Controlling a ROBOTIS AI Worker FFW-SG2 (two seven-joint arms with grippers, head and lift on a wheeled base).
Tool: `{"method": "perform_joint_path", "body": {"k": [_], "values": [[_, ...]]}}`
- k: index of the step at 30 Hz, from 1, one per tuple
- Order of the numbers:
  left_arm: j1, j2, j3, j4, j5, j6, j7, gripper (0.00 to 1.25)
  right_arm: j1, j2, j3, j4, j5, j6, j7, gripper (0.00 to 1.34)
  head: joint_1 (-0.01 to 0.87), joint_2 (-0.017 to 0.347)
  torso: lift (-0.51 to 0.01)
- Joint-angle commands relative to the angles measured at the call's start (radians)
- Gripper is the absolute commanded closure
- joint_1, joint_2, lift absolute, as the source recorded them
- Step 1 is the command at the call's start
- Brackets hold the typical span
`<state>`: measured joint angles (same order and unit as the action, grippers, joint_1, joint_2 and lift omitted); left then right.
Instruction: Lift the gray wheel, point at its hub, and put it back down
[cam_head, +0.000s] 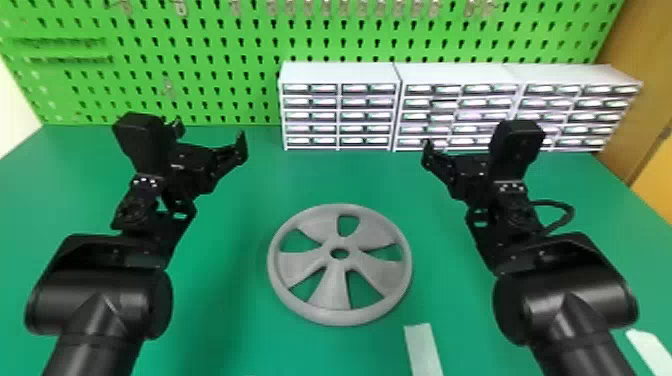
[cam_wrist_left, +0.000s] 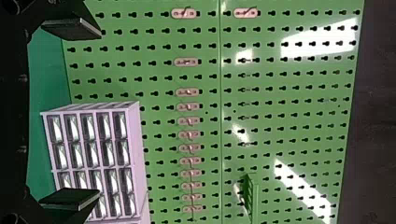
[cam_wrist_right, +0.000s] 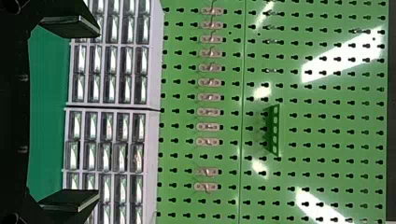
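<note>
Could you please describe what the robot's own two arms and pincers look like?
The left arm and right arm are black, with thick cylindrical lower sections and pale-dotted angular brackets near the wrist. A thin black cable loops outside the right wrist. The left pincer and right pincer each have two flat black fingers.

The green table (cam_head: 225, 310) bears the gray wheel (cam_head: 332, 295), lying flat near the middle, a pale strip (cam_head: 423, 350) just to its near right, another pale piece (cam_head: 652, 350) at the near right, and white drawer cabinets (cam_head: 340, 74) side by side along the far edge, middle to right.
</note>
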<state>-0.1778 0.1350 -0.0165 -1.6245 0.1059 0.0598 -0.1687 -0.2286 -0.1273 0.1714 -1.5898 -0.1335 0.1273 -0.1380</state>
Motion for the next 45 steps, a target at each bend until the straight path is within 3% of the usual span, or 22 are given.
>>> {"method": "perform_joint_path", "body": {"k": [1, 16, 23, 34, 45], "values": [[0.001, 0.000, 0.001, 0.000, 0.000, 0.000, 0.000, 0.10, 0.000, 0.000, 0.000, 0.001, 0.000, 0.000, 0.000, 0.09, 0.692, 0.048, -0.088], [0.003, 0.000, 0.001, 0.000, 0.000, 0.000, 0.000, 0.10, -0.002, 0.000, 0.000, -0.001, -0.006, 0.000, 0.000, 0.09, 0.692, 0.048, -0.088], [0.003, 0.000, 0.001, 0.000, 0.000, 0.002, 0.000, 0.10, -0.003, 0.002, -0.006, -0.042, -0.015, 0.057, 0.000, 0.09, 0.692, 0.048, -0.088], [0.004, 0.000, -0.002, 0.000, 0.005, 0.017, -0.002, 0.10, -0.029, 0.012, -0.021, -0.174, -0.043, 0.316, -0.003, 0.10, 0.692, 0.048, -0.088], [0.001, 0.000, -0.010, 0.000, 0.005, 0.041, -0.017, 0.10, -0.097, 0.029, -0.032, -0.292, -0.138, 0.718, -0.120, 0.10, 0.692, 0.048, -0.088]]}}
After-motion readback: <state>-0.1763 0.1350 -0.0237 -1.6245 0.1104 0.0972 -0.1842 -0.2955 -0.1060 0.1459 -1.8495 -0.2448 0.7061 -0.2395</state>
